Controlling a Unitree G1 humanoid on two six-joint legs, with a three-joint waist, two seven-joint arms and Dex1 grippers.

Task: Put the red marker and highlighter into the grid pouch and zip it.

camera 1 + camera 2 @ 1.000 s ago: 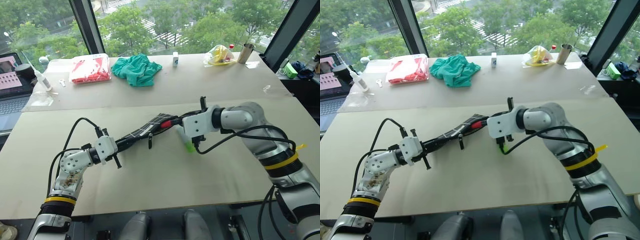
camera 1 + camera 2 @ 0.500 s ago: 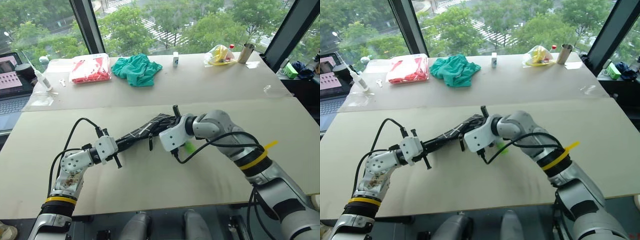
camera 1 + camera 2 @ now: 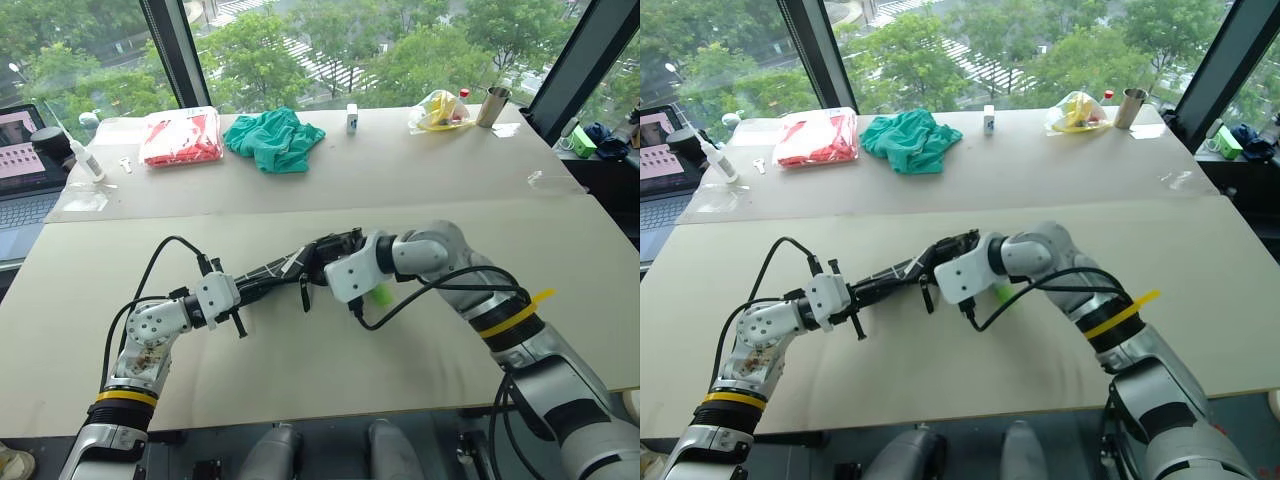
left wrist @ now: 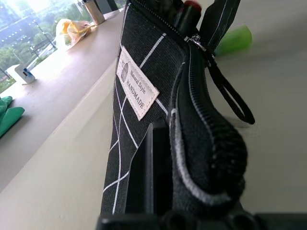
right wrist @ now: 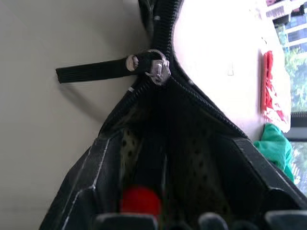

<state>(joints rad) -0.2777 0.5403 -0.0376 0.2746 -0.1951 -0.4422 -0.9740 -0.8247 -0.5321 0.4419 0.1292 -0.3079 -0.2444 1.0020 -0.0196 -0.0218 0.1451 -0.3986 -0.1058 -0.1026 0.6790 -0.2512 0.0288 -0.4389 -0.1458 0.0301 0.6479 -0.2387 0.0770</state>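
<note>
The grid pouch [image 3: 292, 264] is held off the table by its near end, with my left gripper [image 3: 258, 286] shut on it. Its white label [image 4: 137, 89] faces up and the zipper pull [image 5: 158, 70] with its strap sits partway along, leaving the far end open. My right gripper [image 3: 336, 246] is at that open mouth with its fingers spread apart. The red marker [image 5: 139, 201] sits between them inside the mouth, its red end showing. The lime-green highlighter [image 3: 379, 295] lies on the table just past my right wrist, partly hidden by it.
Along the far side of the table lie a red-and-white packet [image 3: 180, 138], a teal cloth [image 3: 272, 139], a small white box [image 3: 351, 117], a yellow bag [image 3: 438, 110] and a metal cup [image 3: 491, 105]. A laptop [image 3: 20, 165] stands at the far left.
My right gripper carried the red marker left into the pouch's mouth and its fingers have spread apart. The left gripper and the pouch stayed put.
</note>
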